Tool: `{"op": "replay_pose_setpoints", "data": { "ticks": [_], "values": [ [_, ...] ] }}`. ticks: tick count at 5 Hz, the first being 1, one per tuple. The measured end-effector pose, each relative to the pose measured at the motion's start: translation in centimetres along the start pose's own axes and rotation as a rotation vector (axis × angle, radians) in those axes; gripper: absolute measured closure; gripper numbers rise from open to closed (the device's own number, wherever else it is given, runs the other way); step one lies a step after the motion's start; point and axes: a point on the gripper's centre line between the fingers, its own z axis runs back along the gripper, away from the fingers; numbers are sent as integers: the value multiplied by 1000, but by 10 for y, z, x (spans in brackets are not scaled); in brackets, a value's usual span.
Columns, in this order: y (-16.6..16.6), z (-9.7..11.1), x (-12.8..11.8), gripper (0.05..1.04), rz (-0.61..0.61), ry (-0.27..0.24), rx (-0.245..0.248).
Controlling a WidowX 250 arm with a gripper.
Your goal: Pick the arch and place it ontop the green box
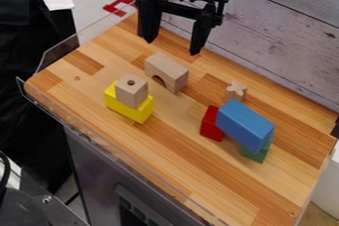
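One arch (170, 69) lies below the end effector (171, 46).

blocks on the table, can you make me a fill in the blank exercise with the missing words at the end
The green block shows beneath one end of the long ____ block.
The wooden cube with a round hole in its top rests on a ____ block.
The gripper has its two fingers apart, so it is ____ rather than shut.
The arch is made of unpainted ____.

Missing words: blue; yellow; open; wood
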Motion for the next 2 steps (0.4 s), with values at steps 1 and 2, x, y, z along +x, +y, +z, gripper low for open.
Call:
{"op": "replay_pose_setpoints", "data": {
  "ticks": [1,2],
  "values": [
    [1,-9,-1,83,3,33,4],
    [0,-11,5,83,64,9,-7]
  ]
}}
